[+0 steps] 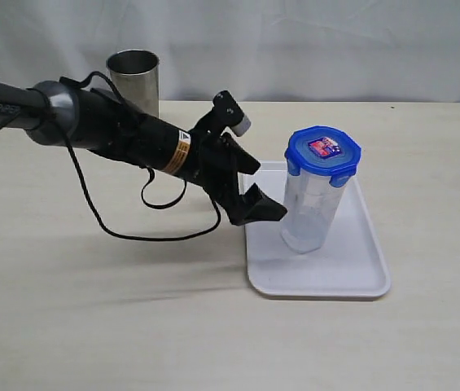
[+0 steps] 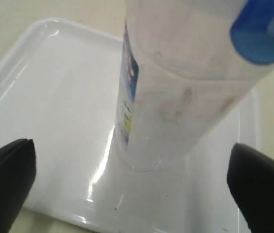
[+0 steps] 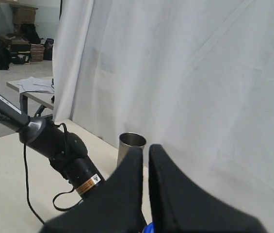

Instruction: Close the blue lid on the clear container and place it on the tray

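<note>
The clear container (image 1: pixel 311 213) stands upright on the white tray (image 1: pixel 352 278) with the blue lid (image 1: pixel 322 151) seated on its top. My left gripper (image 1: pixel 260 189) hovers just left of the container, over the tray's left rim, open and holding nothing. In the left wrist view the container (image 2: pixel 170 97) rises between the spread fingers (image 2: pixel 10 170), apart from both, with a bit of the lid (image 2: pixel 265 29) and the tray (image 2: pixel 44 97) showing. My right gripper (image 3: pixel 145 150) is shut and empty, raised high; it is outside the exterior view.
A grey steel cup (image 1: pixel 134 80) stands at the table's back left, behind the left arm (image 1: pixel 132 138) and its loose black cable (image 1: pixel 99 220). White curtain hangs behind the table. The right wrist view also shows the cup (image 3: pixel 129 144).
</note>
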You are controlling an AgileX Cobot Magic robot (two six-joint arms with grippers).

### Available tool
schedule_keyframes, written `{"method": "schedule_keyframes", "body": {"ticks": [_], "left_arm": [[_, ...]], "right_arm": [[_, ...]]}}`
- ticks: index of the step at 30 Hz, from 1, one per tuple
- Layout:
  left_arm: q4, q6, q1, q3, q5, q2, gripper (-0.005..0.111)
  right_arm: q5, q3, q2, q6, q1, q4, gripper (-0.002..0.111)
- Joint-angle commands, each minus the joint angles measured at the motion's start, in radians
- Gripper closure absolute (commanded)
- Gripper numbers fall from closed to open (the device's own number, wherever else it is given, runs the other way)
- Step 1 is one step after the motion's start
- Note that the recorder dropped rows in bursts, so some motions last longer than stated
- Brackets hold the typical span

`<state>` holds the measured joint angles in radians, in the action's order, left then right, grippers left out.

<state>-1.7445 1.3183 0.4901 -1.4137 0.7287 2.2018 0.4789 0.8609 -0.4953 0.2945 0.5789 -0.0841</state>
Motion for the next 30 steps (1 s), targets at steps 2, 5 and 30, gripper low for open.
{"method": "schedule_keyframes", "body": {"ticks": [2,5,30], "left_arm": [[0.000,0.017,-0.013,-0.006,-0.012,-0.068,0.002],[0.000,0.017,-0.025,-0.006,-0.040,-0.089,0.002],[0.000,0.082,-0.087,-0.006,-0.099,-0.124,0.107]], "right_arm": [[0.025,-0.006,0.005,-0.003,-0.006,-0.005,0.103],[0.028,-0.006,0.005,-0.003,-0.006,-0.005,0.103],[0.038,-0.006,0.005,-0.003,-0.006,-0.005,0.103]]}}
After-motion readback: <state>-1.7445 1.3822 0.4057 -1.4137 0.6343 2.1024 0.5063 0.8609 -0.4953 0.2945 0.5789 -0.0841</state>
